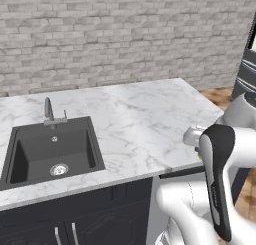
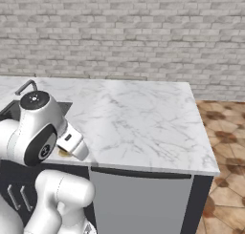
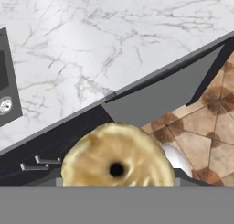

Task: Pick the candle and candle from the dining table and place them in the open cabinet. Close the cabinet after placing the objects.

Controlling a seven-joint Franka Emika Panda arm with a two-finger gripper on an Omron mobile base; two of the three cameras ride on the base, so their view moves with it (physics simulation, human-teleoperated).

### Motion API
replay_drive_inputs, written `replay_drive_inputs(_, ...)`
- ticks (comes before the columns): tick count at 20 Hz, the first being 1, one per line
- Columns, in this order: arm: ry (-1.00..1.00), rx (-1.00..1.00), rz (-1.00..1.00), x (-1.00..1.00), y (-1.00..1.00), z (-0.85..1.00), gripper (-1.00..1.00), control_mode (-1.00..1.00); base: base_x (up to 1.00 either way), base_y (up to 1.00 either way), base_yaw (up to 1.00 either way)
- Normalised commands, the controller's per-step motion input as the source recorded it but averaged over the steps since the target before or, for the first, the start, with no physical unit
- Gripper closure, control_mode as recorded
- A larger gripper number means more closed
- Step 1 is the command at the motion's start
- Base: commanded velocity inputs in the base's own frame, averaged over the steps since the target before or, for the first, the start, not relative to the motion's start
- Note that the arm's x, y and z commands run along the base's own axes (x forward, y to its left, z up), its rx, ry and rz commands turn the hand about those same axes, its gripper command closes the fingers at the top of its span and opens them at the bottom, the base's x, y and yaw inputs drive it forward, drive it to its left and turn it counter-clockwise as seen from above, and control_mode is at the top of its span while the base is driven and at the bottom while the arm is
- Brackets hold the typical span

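A round pale-yellow candle [image 3: 116, 154] with a dark wick hole fills the bottom of the hand view, seen end-on and very close. My gripper [image 2: 67, 151] is shut on it, and the candle hides the fingertips. A sliver of the candle [image 2: 63, 154] peeks out under the white hand, just above the front edge of the dining table [image 2: 139, 118]. In the left base view the arm's forearm hides the hand, at the table's [image 1: 140, 119] near right edge. The open cabinet is out of view.
A black inset sink [image 1: 52, 151] with a metal tap [image 1: 50, 111] lies at the table's left end. Below the top are dark doors [image 1: 65, 224] and a grey dishwasher front [image 2: 139, 199]. A brick wall stands behind, and brown tiled floor [image 2: 225, 132] lies to the right.
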Motion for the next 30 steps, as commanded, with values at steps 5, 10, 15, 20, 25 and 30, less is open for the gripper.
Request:
replay_drive_inputs(5,0.00,-0.02,0.00,0.03,0.07,0.00,1.00,-1.00,0.00,0.00,0.00)
replay_drive_inputs(10,0.00,0.00,0.00,0.15,0.00,0.00,1.00,-1.00,0.00,0.00,0.00)
replay_drive_inputs(15,0.00,0.00,0.00,0.13,0.00,0.00,1.00,-1.00,0.00,0.00,0.00)
replay_drive_inputs(20,0.00,0.00,0.00,0.00,0.00,0.00,1.00,1.00,-0.04,0.00,0.00)
replay_drive_inputs(25,0.00,0.00,0.00,0.00,0.00,0.00,1.00,1.00,-0.34,0.00,-0.05)
replay_drive_inputs(30,0.00,0.00,0.00,0.00,0.00,0.00,1.00,1.00,-0.37,0.00,-0.07)
